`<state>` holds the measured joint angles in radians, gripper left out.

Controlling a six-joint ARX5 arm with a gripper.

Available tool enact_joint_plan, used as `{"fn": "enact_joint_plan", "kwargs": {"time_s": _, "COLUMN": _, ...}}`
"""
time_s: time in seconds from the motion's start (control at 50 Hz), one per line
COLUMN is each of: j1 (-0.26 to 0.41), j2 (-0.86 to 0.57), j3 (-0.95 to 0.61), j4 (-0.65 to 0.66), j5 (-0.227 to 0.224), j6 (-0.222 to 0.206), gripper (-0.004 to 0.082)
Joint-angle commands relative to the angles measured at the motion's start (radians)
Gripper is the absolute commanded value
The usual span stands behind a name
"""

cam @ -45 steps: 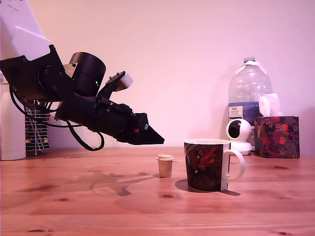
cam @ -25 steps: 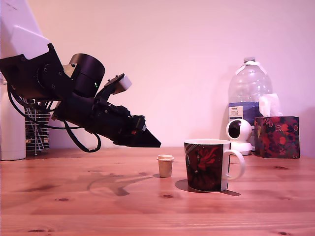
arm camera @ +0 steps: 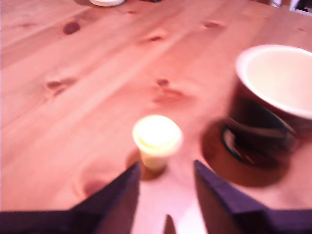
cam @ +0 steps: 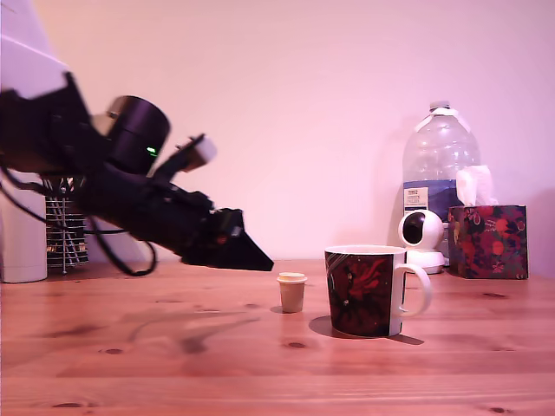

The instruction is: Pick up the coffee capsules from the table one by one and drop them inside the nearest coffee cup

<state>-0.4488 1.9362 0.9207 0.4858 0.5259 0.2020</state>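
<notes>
A small cream coffee capsule (cam: 291,291) stands upright on the pine table (cam: 260,364), just to the exterior view's left of the dark floral coffee cup (cam: 366,289). My gripper (cam: 258,261) hangs above the table, a short way to the capsule's left in that view and apart from it. In the wrist view the capsule (arm camera: 156,140) sits just beyond the gripper (arm camera: 165,170), whose dark fingers (arm camera: 122,192) stand apart with nothing between them. The cup (arm camera: 273,102) shows its white, empty inside beside the capsule.
At the back on the exterior view's right stand a clear water bottle (cam: 438,169), a white round camera (cam: 421,236) and a floral tissue box (cam: 487,239). A white cylinder (cam: 22,238) and a wire rack (cam: 65,234) stand at the back left.
The arm has swung lower and a little to the exterior view's left, bringing the fingertips down toward the table. The capsule and cup have not moved.
</notes>
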Motion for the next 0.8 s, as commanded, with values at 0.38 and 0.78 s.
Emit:
{"fn": "enact_joint_plan", "kwargs": {"time_s": 0.38, "j1": 0.004, "j2": -0.032, "j3": -0.075, "j4": 0.077, "j5": 0.005, "j6": 0.061, "gripper": 0.0501}}
{"fn": "enact_joint_plan", "kwargs": {"time_s": 0.78, "j1": 0.004, "j2": 0.028, "j3": -0.075, "j4": 0.129, "j5": 0.005, "j6": 0.061, "gripper": 0.05}}
